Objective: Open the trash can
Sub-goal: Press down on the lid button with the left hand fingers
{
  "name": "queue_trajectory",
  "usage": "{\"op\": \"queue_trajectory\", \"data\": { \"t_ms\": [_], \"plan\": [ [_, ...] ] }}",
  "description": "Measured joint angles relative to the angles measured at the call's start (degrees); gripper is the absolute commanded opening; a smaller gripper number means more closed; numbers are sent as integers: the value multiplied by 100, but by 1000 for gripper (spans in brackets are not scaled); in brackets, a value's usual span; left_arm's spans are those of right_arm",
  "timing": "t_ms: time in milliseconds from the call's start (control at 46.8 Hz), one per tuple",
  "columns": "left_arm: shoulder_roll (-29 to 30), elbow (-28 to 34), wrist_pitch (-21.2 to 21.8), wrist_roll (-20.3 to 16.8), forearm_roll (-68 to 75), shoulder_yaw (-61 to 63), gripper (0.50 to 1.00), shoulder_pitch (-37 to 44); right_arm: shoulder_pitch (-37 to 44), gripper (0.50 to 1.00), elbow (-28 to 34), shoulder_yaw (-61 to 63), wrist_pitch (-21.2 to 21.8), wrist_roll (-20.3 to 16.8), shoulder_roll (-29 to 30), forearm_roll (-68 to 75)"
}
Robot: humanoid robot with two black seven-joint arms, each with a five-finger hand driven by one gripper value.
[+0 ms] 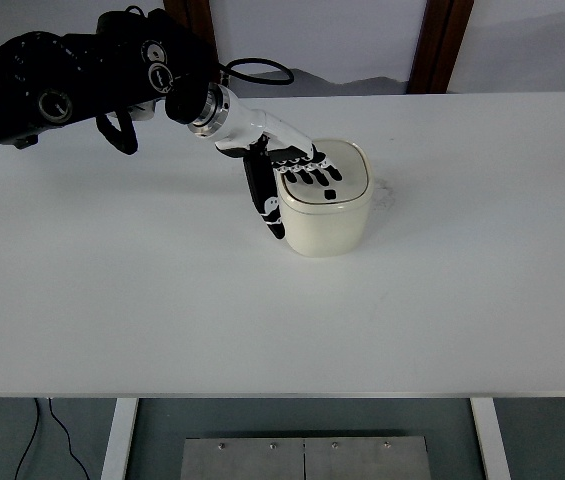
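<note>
A small cream trash can [330, 225] with a rounded square lid [340, 165] stands on the white table [162, 300], a little right of centre. My left hand [292, 180] comes in from the upper left on a black arm. Its black-and-white fingers [312, 172] lie spread flat across the left part of the lid, while the thumb [270, 208] hangs down along the can's left side. The hand holds nothing. The lid sits level on the can. The right arm does not show.
A black cable [257, 68] loops behind the left arm at the table's far edge. Wooden posts [432, 45] stand behind the table. A metal base plate [302, 458] shows below the front edge.
</note>
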Motion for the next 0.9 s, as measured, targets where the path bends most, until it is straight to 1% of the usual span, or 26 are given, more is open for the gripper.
{"op": "queue_trajectory", "data": {
  "t_ms": [898],
  "plan": [
    [-40, 7, 1, -6, -1, 106, 1000, 115, -1, 991, 0, 0, 0, 0, 0, 0]
  ]
}}
